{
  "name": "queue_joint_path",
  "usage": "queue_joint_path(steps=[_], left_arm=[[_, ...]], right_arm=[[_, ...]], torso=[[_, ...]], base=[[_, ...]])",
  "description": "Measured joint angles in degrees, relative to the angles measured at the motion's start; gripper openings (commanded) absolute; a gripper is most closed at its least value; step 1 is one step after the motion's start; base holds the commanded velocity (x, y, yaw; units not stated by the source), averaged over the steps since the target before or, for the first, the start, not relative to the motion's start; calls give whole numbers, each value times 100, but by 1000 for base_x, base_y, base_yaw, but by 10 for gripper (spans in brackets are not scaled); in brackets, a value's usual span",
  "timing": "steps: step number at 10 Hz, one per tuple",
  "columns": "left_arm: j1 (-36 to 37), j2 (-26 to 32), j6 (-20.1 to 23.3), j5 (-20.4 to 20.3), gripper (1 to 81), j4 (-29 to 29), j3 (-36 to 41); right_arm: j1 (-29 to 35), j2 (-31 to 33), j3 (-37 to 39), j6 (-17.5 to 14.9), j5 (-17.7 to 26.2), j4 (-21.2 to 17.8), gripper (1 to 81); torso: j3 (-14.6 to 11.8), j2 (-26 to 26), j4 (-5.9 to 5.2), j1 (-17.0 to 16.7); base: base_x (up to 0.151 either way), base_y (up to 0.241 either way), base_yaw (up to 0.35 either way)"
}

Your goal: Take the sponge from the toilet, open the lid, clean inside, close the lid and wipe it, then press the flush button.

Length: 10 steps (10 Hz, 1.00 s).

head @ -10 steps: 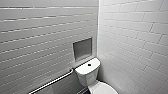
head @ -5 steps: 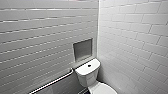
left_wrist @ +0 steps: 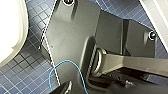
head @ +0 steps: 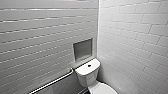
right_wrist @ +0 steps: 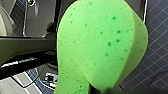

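The white toilet (head: 87, 73) stands in the corner, low in the head view, with its tank facing me. The dark round flush button (head: 89, 65) sits in the middle of the tank top. Below the tank, a part of the white lid (head: 104, 89) reaches the picture's lower edge; it lies down. In the right wrist view the bright green sponge (right_wrist: 100, 45) looms large and bent, pinched at one end in my right gripper (right_wrist: 96, 89), which is shut on it. Blue floor tiles lie behind it. A rounded white ceramic edge (left_wrist: 10, 30) shows in the left wrist view, over the blue tiled floor.
White tiled walls meet just right of the toilet. A square niche (head: 82, 48) is set in the wall above the tank. A metal grab bar (head: 52, 82) runs along the wall left of the toilet. The floor (left_wrist: 22, 72) has small dark blue tiles.
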State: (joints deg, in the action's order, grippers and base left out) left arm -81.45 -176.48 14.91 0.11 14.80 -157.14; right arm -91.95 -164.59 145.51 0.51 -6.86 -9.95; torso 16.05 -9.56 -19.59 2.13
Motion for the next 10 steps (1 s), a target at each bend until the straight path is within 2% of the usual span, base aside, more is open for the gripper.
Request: queue_joint_path(steps=[2, 4, 6, 10], left_arm=[[-20, 40, -2, -1, 811, 2, -6], [-17, 40, -2, -11, 811, 2, -4], [-17, 29, -2, -13, 811, 2, -4], [-17, 33, -2, -13, 811, 2, -4]], right_arm=[[332, -416, 603, 0, 419, 67, 10], [422, -840, 833, 15, 746, 140, 10], [433, -862, 997, -155, 844, 323, 10], [404, -903, 987, -152, 866, 354, 10]], torso=[[0, 0, 0, 0], [0, 2, 0, 0], [0, 2, 0, 0], [0, 4, 2, -2]], base=[[0, 0, 0], [0, 0, 0], [0, 0, 0], [0, 0, 0]])
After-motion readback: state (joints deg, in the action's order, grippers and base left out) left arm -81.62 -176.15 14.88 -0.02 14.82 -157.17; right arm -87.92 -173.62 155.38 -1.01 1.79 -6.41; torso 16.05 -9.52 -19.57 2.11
